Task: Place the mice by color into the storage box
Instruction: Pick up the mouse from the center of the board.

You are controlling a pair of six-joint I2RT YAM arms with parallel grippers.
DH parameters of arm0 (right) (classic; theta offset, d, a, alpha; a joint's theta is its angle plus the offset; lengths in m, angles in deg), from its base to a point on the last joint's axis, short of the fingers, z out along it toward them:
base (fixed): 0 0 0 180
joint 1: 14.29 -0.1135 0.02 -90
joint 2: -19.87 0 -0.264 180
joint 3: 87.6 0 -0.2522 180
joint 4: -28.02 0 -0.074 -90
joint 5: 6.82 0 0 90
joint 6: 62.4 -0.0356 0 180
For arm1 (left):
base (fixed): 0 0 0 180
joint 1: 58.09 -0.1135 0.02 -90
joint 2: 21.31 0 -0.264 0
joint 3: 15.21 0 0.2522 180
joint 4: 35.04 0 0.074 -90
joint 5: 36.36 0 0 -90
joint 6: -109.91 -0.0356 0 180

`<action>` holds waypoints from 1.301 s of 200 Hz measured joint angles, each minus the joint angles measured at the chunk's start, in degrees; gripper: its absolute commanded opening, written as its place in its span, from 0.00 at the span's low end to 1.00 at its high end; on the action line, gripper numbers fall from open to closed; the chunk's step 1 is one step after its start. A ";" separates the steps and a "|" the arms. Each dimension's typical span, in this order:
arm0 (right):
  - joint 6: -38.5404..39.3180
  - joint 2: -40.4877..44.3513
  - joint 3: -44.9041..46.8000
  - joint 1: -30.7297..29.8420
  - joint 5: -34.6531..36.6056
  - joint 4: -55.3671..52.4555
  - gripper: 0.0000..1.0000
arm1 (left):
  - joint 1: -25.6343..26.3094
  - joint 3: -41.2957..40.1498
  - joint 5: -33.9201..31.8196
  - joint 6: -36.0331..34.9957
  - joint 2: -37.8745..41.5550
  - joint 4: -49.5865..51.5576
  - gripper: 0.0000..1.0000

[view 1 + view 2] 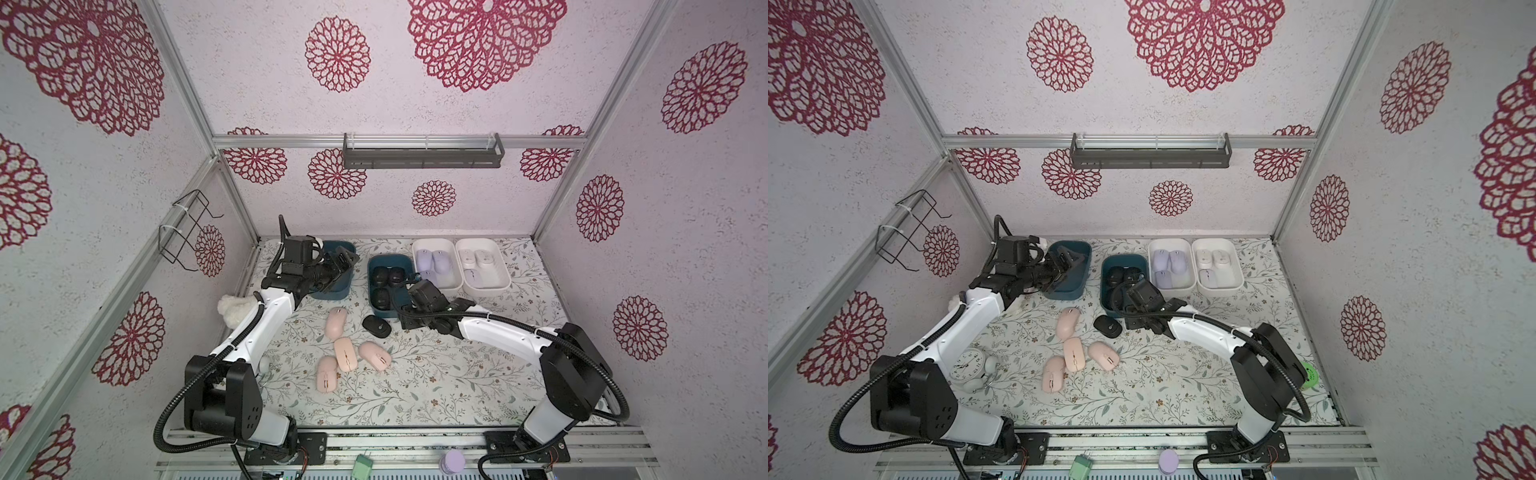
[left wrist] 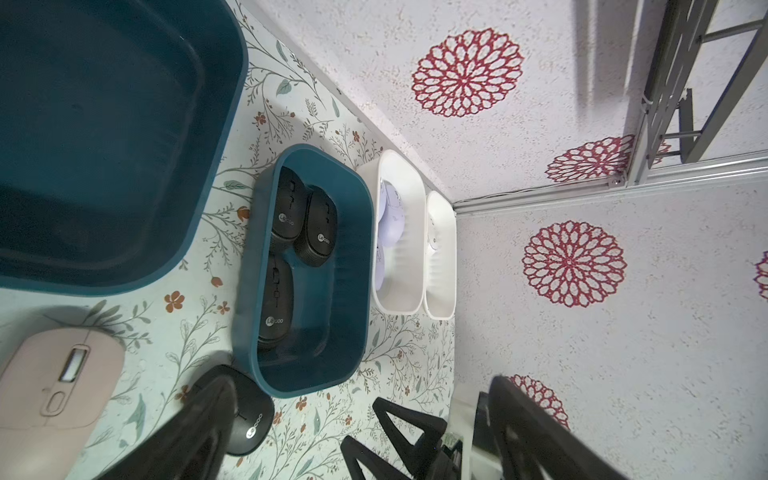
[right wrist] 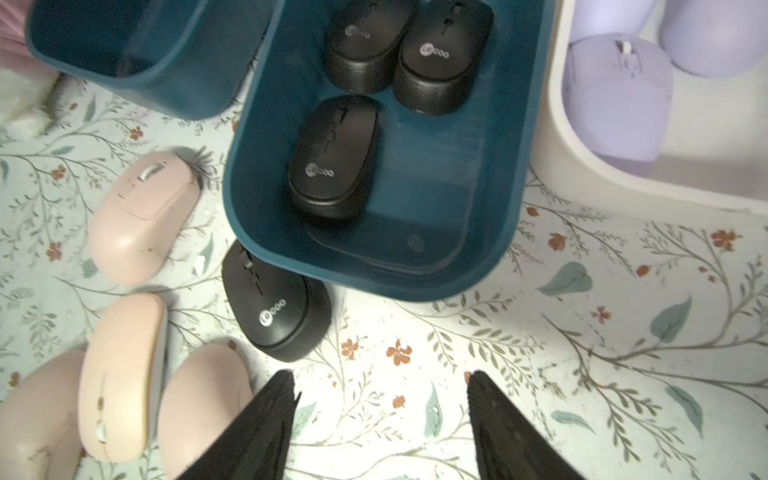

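Note:
Several peach-pink mice [image 1: 345, 353] [image 3: 120, 374] and one black mouse [image 1: 376, 326] [image 3: 276, 303] [image 2: 249, 415] lie loose mid-table. A teal storage box [image 1: 371, 291] [image 3: 249, 216] holds three black mice [image 3: 332, 158] [image 2: 309, 230]. Two white boxes to the right of it hold lavender mice [image 1: 432, 262] [image 3: 615, 95] and white mice [image 1: 478, 259]. My right gripper [image 1: 405, 322] [image 3: 380, 395] hangs open and empty over bare table beside the loose black mouse. My left gripper [image 1: 345, 259] [image 1: 1069, 257] [image 2: 361, 386] is wide open and empty over an empty teal box [image 1: 332, 291] [image 2: 124, 266].
A fluffy white plush [image 1: 232, 309] lies under the left arm. An alarm clock [image 1: 967, 365] stands front left and a green object [image 1: 1308, 374] sits behind the right arm. A dark shelf [image 1: 422, 156] and a wire rack [image 1: 183, 232] hang on the walls.

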 measured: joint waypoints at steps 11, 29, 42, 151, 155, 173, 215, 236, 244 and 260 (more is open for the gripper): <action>0.46 0.98 1.86 -0.09 0.35 0.68 0.70 | -0.28 0.00 -0.26 -0.44 0.04 0.00 0.97; 1.25 1.79 4.15 -0.17 1.03 2.10 0.71 | -1.01 0.00 -0.90 -0.90 0.22 -0.13 0.97; 1.55 1.79 4.96 -0.22 1.16 2.82 0.72 | -1.55 -0.09 -1.25 -1.31 0.57 -0.46 0.97; 2.58 -1.22 5.01 -1.99 0.61 5.70 0.73 | -2.62 -1.77 0.37 0.24 1.09 -4.48 0.97; 2.62 -1.42 4.94 -2.14 0.52 5.68 0.72 | -2.62 -1.77 0.44 0.33 0.96 -4.44 0.97; 2.69 -2.80 3.87 -2.95 -0.17 5.55 0.73 | -2.64 -1.77 0.61 0.68 0.57 -4.37 0.97; 4.22 -8.22 -0.63 -4.74 -2.93 5.62 0.76 | -2.64 -1.77 0.59 0.79 0.33 -3.96 0.97; 5.27 -11.98 -3.21 -5.14 -4.59 5.51 0.80 | -2.64 -1.77 0.61 0.79 0.33 -3.89 0.97; 5.70 -13.40 -4.11 -5.22 -4.72 5.51 0.82 | -2.64 -1.77 0.63 0.81 0.33 -3.89 0.97; 6.84 -16.02 -5.97 -5.35 -4.74 5.09 0.85 | -2.64 -1.77 0.68 0.81 0.33 -3.89 0.97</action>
